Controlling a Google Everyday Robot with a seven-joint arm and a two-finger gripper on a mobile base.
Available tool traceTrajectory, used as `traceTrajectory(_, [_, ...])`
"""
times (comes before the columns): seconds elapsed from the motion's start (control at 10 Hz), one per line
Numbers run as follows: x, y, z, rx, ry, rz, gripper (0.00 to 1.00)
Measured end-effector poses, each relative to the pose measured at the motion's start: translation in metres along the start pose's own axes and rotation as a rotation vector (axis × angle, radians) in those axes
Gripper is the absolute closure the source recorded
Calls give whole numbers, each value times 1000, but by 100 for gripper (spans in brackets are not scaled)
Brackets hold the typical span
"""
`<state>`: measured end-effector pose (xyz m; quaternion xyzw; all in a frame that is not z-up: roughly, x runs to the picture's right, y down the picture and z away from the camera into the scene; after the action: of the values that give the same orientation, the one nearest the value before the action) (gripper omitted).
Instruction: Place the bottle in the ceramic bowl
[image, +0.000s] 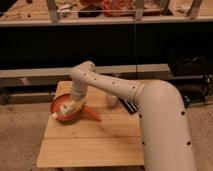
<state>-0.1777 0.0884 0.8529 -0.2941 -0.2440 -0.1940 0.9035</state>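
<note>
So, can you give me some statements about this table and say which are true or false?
1. The gripper is over the ceramic bowl. True.
2. The ceramic bowl is blue. False: it is orange-red.
3. The bottle shows within the bowl's outline, next to the gripper. True.
4. The orange carrot-shaped thing lies inside the bowl. False: it lies on the wooden table, just outside the rim.
5. The white cup stands on the floor. False: it stands on the table.
</note>
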Motion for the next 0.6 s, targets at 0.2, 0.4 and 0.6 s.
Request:
traceTrajectory(0.2, [0,0,0,0,-1,1,82])
traceTrajectory(0.4, [0,-1,1,0,-2,3,78])
traceTrajectory(0.6, [1,-1,2,0,-3,5,76])
